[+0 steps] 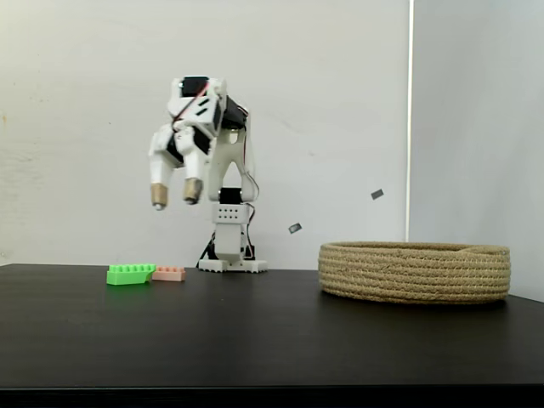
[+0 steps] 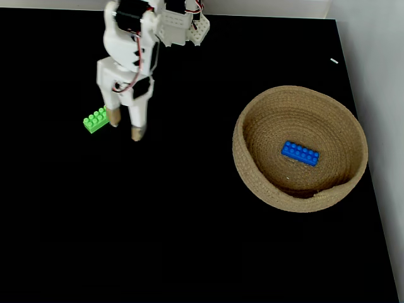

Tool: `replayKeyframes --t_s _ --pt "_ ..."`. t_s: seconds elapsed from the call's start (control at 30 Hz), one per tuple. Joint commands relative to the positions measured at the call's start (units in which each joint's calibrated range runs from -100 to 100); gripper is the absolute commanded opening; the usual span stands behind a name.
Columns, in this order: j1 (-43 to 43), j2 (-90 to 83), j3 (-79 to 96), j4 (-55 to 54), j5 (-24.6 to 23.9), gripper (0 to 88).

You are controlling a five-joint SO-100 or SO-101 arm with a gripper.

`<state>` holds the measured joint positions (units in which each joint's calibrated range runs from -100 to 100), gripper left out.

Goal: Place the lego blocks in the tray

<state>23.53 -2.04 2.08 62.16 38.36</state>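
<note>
A light green lego block (image 1: 131, 274) lies on the black table at the left, with a small pale pink block (image 1: 169, 273) right beside it. From above, the green block (image 2: 95, 120) sits just left of my fingertips; the pink one is hidden under the arm. A bright blue block (image 2: 300, 153) lies inside the tray (image 2: 252, 180), a round coiled-rope basket (image 1: 415, 272) at the right. My gripper (image 1: 176, 195) hangs open well above the green and pink blocks, empty, also seen from above (image 2: 125, 124).
The arm's white base (image 1: 231, 251) stands at the back of the table by the wall. A white wall edge (image 2: 372, 95) borders the table on the right, close behind the basket.
</note>
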Motion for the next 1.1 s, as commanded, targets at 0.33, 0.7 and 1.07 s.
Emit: replayKeyframes --t_s 0.33,0.7,1.07 --pt "12.08 1.86 2.44 -3.39 3.66 23.5" --pt "15.21 0.4 12.65 -7.22 6.45 25.4" --pt "16.7 -0.03 17.76 -10.31 7.62 26.2"
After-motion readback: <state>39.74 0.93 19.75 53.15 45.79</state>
